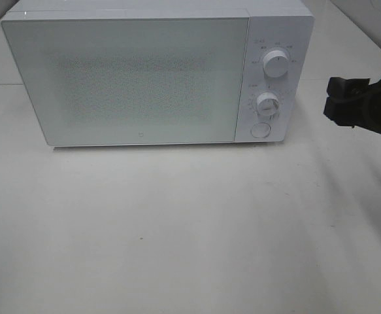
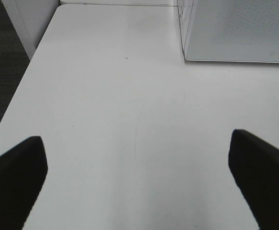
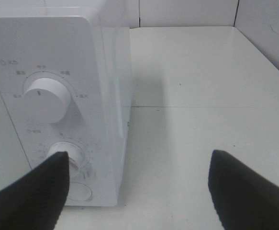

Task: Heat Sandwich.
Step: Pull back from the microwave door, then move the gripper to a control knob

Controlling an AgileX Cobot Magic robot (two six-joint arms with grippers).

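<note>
White table [image 1: 177, 248] is nearest, then microwave [image 1: 125, 78], door shut. Sandwich is not seen anywhere, possibly inside. Right gripper [image 1: 335, 101] is spread and empty beside the control panel. Left gripper [image 2: 137, 143] is spread, empty, over the table. Lower dial [image 1: 267, 103] is probably next: jaws to be centred around it before closing.

Beside the right tool [image 3: 139, 160], we see the microwave [image 1: 157, 75] cased in smooth, glossy white plastic, its door panel [image 1: 125, 88] finely speckled. Below the left tool [image 2: 137, 139], the counter [image 2: 106, 96] looks smooth, faintly sheeny. Both tools' fingers [image 3: 244, 196] look matt black.
</note>
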